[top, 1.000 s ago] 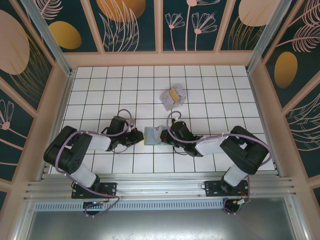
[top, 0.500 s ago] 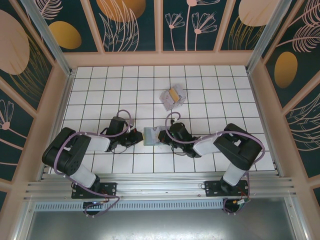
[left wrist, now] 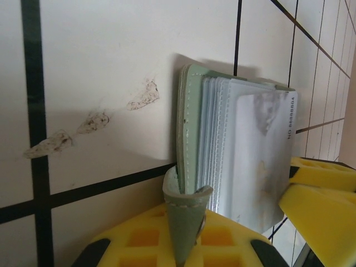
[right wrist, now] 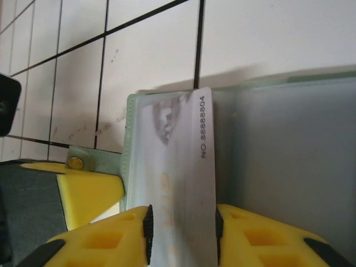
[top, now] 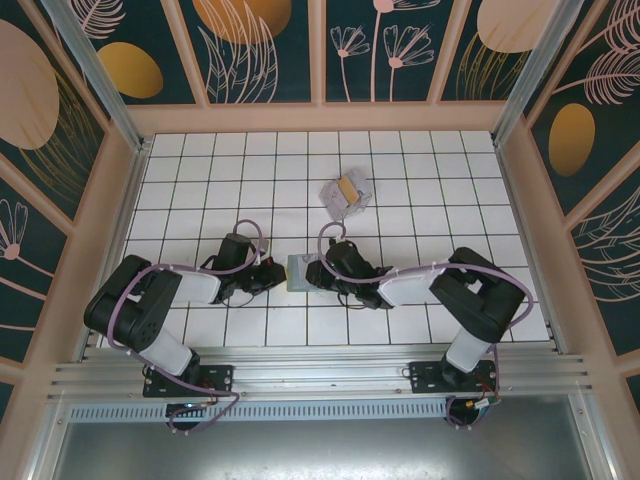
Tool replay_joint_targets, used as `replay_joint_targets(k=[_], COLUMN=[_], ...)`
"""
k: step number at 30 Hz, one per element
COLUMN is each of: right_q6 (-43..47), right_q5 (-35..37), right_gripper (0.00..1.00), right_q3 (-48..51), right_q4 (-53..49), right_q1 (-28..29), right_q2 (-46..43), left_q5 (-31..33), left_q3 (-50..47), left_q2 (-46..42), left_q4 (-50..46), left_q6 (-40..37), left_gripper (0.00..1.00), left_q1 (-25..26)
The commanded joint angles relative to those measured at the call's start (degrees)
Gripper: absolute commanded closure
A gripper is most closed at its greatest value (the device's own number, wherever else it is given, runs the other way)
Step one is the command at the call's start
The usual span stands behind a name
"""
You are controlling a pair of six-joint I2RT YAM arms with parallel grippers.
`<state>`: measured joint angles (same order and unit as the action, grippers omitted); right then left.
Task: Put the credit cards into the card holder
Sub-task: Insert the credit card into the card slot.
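Opening its yellow fingers over one pale, glossy credit card (right wrist: 177,156), the right gripper (right wrist: 181,231) is at the open card holder (top: 298,272), near centre on the tiled floor (top: 200,170). The left gripper (top: 277,274) is closed on the card holder's left edge. The other credit cards (top: 346,192) lie farther back, in a pile.

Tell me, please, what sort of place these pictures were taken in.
Most likely a purpose-built robot test cell, not a real room: a white tiled floor with a black grid, wall panels printed with leaves and flowers in pale frames, and an aluminium rail along the near edge.
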<state>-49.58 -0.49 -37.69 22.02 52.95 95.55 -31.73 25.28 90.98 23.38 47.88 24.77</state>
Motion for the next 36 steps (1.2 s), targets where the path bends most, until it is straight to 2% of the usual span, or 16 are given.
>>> replay_joint_targets(k=[1, 6, 11, 14, 33, 36], right_q6=[3.88, 6.53, 8.68, 9.45, 8.83, 9.08], right_q5=[4.13, 4.28, 2.16, 1.98, -4.46, -3.81], right_gripper=[0.63, 0.65, 0.85, 0.90, 0.91, 0.91], right_q3=[-1.43, -2.89, -5.63, -7.29, -12.25, -12.45], right_q4=[-10.51, -13.71, -14.73, -16.01, -14.01, -14.64], right_q1=[0.17, -1.42, -2.75, -2.84, -1.08, -1.06], right_q2=[-4.06, -6.44, -2.84, -0.58, 6.88, 6.28], left_q5=[-1.14, -1.10, -1.22, -1.15, -1.43, -1.40], left_q3=[0.65, 0.39, 0.48, 0.46, 0.02, -0.06], left_q2=[-0.75, -0.98, -0.98, -1.28, -0.96, -1.39], left_q4=[-0.13, 0.08, 0.10, -0.17, 0.98, 0.62], left_q6=[-0.86, -0.77, -0.72, -0.76, 0.00, -0.10], left_gripper=[0.94, 0.94, 0.94, 0.94, 0.94, 0.94], left_q1=[0.24, 0.26, 0.27, 0.27, 0.30, 0.32])
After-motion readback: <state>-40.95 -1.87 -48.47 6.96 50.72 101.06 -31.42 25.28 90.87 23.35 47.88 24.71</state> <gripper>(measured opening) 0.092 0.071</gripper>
